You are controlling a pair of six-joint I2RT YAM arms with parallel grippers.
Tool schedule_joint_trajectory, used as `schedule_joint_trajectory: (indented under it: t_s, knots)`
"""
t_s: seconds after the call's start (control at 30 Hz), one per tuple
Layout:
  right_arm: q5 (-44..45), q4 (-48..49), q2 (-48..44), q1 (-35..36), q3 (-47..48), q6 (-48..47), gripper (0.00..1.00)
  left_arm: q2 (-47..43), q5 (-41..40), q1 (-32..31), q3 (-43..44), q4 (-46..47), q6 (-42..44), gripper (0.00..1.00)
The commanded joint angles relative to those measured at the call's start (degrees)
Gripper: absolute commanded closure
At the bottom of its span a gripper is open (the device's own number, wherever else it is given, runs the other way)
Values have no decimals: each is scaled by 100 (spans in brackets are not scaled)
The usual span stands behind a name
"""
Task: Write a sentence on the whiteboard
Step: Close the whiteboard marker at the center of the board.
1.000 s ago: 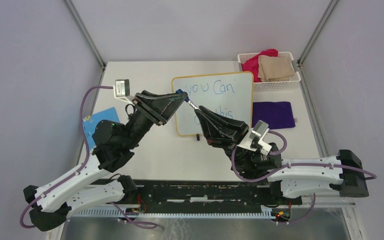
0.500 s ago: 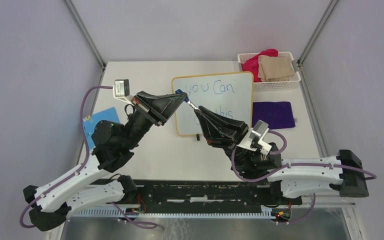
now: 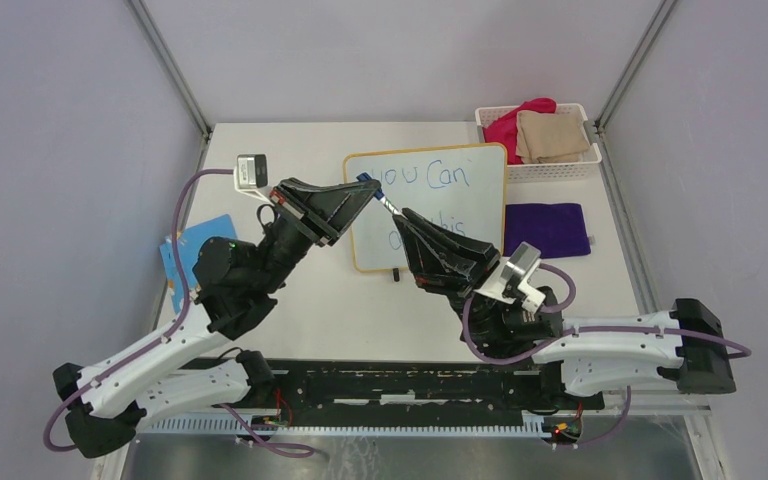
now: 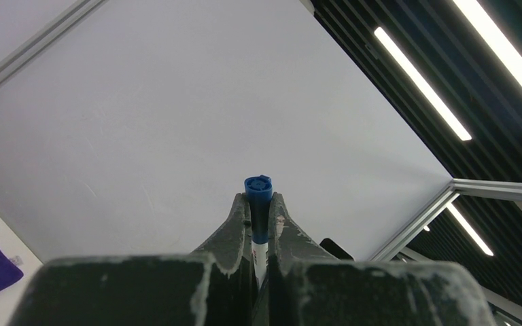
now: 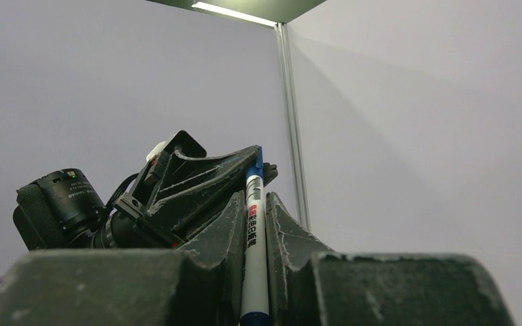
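Observation:
The whiteboard (image 3: 470, 205) lies at the table's middle back, with a yellow-orange rim. The sentence (image 3: 438, 178) is in blue; "you Can" and "this" show, and the arms hide the rest. A white marker (image 3: 386, 205) with a blue cap is held above the board's left part between both grippers. My left gripper (image 3: 367, 188) is shut on the capped blue end (image 4: 258, 193). My right gripper (image 3: 401, 219) is shut on the white barrel (image 5: 252, 234). The left gripper also shows in the right wrist view (image 5: 197, 180), just beyond the marker's end.
A white basket (image 3: 560, 170) with pink and tan cloths stands at the back right. A purple cloth (image 3: 547, 228) lies right of the board. A blue card (image 3: 188, 252) lies at the left, partly under my left arm.
My left arm has shifted slightly to the right, and its gripper has closed on the marker's cap end. The right gripper has barely moved and keeps its hold on the barrel.

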Motion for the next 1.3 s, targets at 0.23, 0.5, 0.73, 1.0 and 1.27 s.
schedule_joint_trajectory:
  t_s: [0.23, 0.5, 0.73, 1.0, 1.27]
  knots:
    - [-29, -89, 331, -4, 514, -118, 100, 362, 1189, -398, -272, -109, -108, 98]
    - [-98, -198, 342, 2, 657, -214, 100, 274, 1254, -418, -351, -117, 19, 92]
    - [-113, -257, 367, 3, 745, -259, 100, 366, 1403, -437, -351, -113, -27, 89]
    - [-164, -300, 298, 3, 730, -267, 100, 287, 1341, -454, -282, -199, 103, 63]
    - [-199, -337, 160, 1, 628, -204, 100, 64, 1024, -454, -246, -419, 316, 48]
